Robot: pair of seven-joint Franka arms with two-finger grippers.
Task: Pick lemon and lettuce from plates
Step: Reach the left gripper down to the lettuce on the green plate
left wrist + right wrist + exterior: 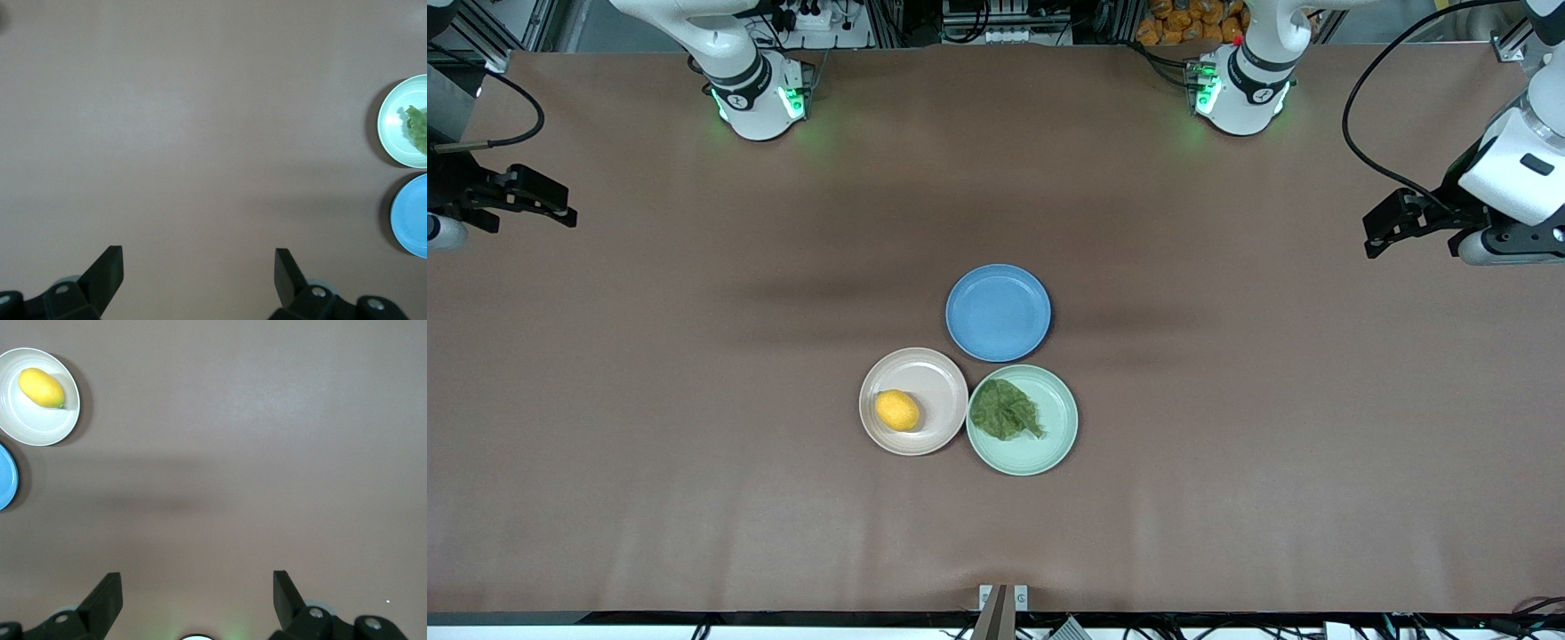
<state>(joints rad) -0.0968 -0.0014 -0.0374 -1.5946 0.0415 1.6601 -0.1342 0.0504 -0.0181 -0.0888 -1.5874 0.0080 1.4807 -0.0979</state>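
both end effectors (199,280) (197,600) wait raised, spread wide.

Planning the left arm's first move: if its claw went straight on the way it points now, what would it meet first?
Likely only bare table. The open left claw points down at it; the green plate with the lettuce lies off to one side.

We see the lemon (897,410), smooth yellow-orange, lying on its side on the beige plate (934,372). The lettuce (1005,410), a crinkled dark green leaf, lies flat on the mint plate (1056,440). The plates touch, mid-worktop, mint toward the left arm's end.
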